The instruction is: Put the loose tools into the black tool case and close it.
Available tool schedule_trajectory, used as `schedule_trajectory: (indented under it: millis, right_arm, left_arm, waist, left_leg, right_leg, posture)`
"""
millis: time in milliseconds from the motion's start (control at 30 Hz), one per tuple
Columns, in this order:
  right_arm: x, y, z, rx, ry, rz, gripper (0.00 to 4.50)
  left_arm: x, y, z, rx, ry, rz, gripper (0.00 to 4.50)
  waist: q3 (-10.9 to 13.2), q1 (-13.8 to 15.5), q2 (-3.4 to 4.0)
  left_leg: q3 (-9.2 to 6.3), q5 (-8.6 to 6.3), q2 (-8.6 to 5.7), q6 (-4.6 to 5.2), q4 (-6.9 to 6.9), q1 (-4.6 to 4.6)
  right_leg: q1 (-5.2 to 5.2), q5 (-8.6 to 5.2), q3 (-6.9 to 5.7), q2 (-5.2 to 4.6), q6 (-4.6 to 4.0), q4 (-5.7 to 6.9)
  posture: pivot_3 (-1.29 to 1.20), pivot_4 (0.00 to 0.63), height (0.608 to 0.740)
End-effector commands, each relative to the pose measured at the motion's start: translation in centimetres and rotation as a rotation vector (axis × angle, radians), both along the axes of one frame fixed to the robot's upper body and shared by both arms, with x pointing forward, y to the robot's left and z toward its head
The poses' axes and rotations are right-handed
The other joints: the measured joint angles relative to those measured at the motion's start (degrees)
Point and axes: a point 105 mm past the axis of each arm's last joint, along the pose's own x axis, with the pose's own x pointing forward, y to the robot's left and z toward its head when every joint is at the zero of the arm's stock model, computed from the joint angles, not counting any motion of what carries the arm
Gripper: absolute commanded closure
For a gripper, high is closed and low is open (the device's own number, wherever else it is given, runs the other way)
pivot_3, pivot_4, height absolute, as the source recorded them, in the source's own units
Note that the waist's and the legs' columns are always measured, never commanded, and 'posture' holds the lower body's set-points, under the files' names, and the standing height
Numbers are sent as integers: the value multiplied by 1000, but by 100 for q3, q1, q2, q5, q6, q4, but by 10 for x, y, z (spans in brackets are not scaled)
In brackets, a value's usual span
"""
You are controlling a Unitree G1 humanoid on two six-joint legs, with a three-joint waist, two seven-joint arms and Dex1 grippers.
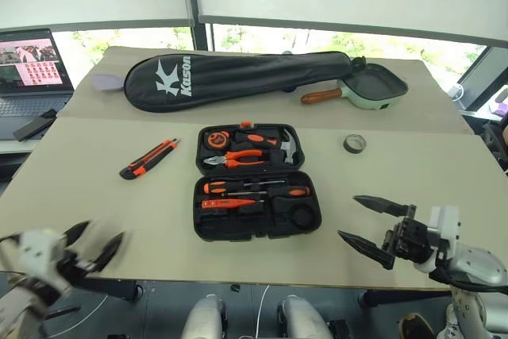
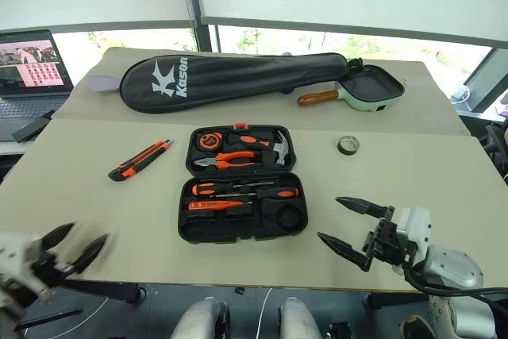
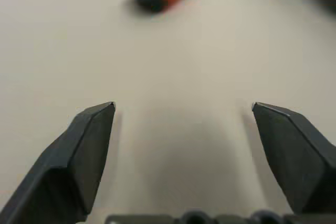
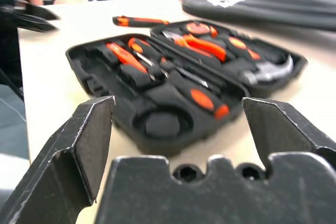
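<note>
Black tool case (image 1: pixel 255 182) lying open mid-table, screwdrivers (image 1: pixel 254 188) and tester screwdriver (image 1: pixel 228 203) slotted in the near half, pliers (image 1: pixel 238 158) and hammer (image 1: pixel 282 145) in the far half. Utility knife (image 1: pixel 148 157) loose to its left, tape roll (image 1: pixel 355 144) loose off the far right corner, both well apart from it. Beyond, long Kason bag (image 1: pixel 238 75) and green pan (image 1: pixel 373 86); laptop (image 1: pixel 30 69) far left. Left gripper (image 1: pixel 94 248) at the near left edge, fingers spread, empty. Right gripper (image 1: pixel 371 225) near the case's right side, fingers wide, empty. Nothing between grippers and tools
</note>
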Motion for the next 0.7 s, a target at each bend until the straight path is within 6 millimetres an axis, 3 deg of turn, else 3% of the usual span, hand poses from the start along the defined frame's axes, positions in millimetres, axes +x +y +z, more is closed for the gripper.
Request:
schedule_trajectory:
  millis: [33,100,200,333,400,533,700]
  right_arm:
    - [-2,-13,9,9,-69,-36,0]
    - [-3,-7,13,29,-80,-10,0]
    - [1,8,27,78,-129,19,0]
    - [8,28,51,173,-181,36,0]
    - [11,40,64,213,-199,64,0]
    - [17,56,78,258,-215,87,0]
    - [24,60,83,260,-226,78,0]
  left_arm:
    - [-11,24,13,13,-47,94,18]
    - [-3,28,23,-7,-79,89,18]
    - [23,24,43,-55,-125,30,18]
    - [69,6,62,-62,-104,-85,18]
    - [102,-8,74,-84,-77,-158,18]
    - [146,-36,76,-45,46,-339,18]
    - [192,-43,65,33,131,-378,18]
  waist:
    - [2,18,-5]
    - [1,43,-6]
    - [0,76,-11]
    - [-1,65,-10]
    - [0,74,-10]
    - [4,62,-22]
    - [6,4,-23]
  left_leg:
    - [0,0,0,0,0,1]
    - [3,0,0,-2,0,0]
    - [4,-10,4,-22,0,0]
    - [8,-6,5,-23,0,1]
    - [12,5,3,-7,0,-6]
    - [10,7,-5,-10,0,-14]
    - [42,7,-12,-10,-6,-24]
  right_leg:
    - [-8,-9,-1,-1,-15,0]
    - [-26,-20,-1,-6,-34,0]
    - [-31,-18,-5,-3,-37,6]
    - [-26,4,-4,3,-13,24]
    - [-25,5,-2,3,-9,27]
    - [-29,10,-6,16,-11,35]
    - [-37,9,-6,22,-9,32]
  posture:
    - [0,150,740]
    - [0,150,740]
    - [0,150,740]
    - [0,150,740]
    - [0,150,740]
    - [0,150,740]
    - [0,150,740]
